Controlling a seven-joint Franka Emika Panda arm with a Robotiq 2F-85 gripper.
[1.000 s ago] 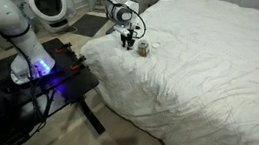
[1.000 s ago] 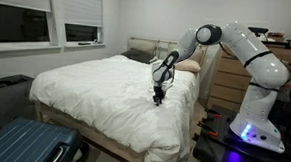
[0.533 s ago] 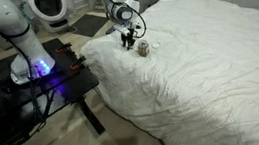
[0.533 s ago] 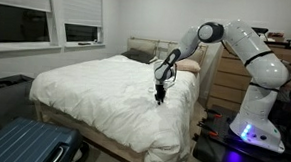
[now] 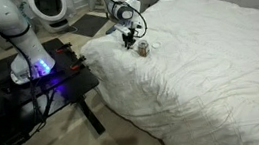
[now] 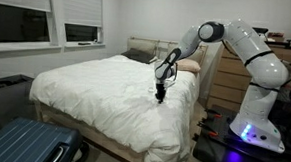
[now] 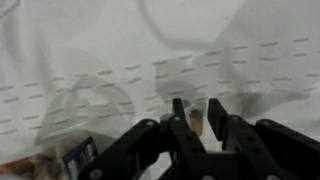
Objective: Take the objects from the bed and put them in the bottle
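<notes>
Claw (image 7: 196, 118): closing on one pale bit (image 7: 196, 124), low over the bed (image 5: 209, 62)
Bottle (image 5: 144, 48): just beside claw, contents visible
Remaining: likely drop bit in, fetch others

Bed (image 5: 209, 62): large, rumpled white duvet (image 6: 95, 88), fills right half of frame in an exterior view. Bottle (image 5: 144, 48): small, tan, upright on duvet, upper centre, near bed's edge. Pillows (image 6: 189, 65) at headboard end, upper centre. Wrist view: creased white fabric throughout; pale bit (image 7: 196, 122) lower centre, contact with duvet unclear.
</notes>
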